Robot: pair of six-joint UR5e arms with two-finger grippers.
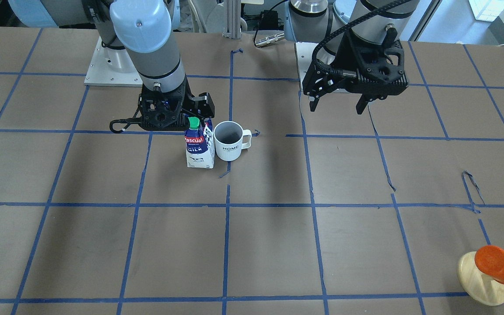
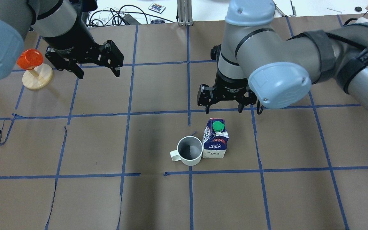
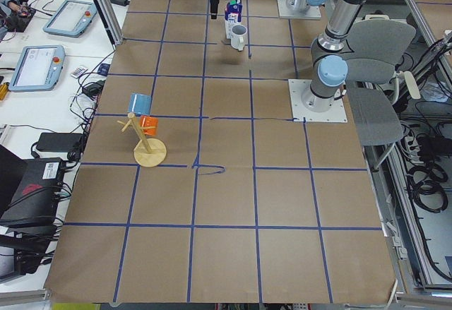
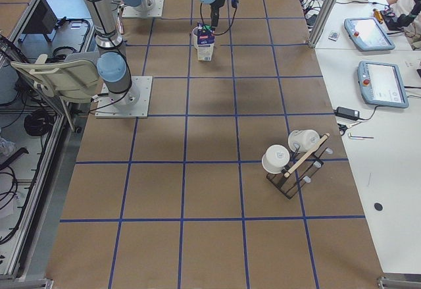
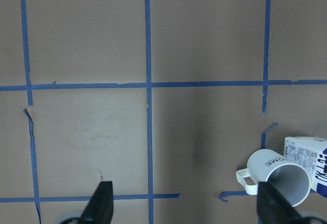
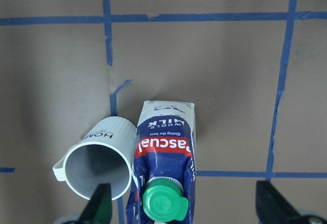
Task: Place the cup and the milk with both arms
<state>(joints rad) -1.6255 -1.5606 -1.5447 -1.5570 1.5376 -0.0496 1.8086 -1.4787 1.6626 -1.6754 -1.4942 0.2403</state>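
Milk [image 6: 163, 147], cropped below in the right wrist view, adjoins the cup [image 6: 99, 173]; right pincer [image 2: 224, 111] and left pincer [image 2: 99, 76] both apart.

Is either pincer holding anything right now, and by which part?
Nothing held. The left pincer and the right pincer are open and empty; the small white mug and blue-and-white milk carton stand free.

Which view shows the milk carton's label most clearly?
Right wrist-mounted: the milk carton is close, its Pascual label large though upside down. Front-facing shows it upright but smaller; overhead foreshortens it; left wrist clips it at the edge; side views, tiny.
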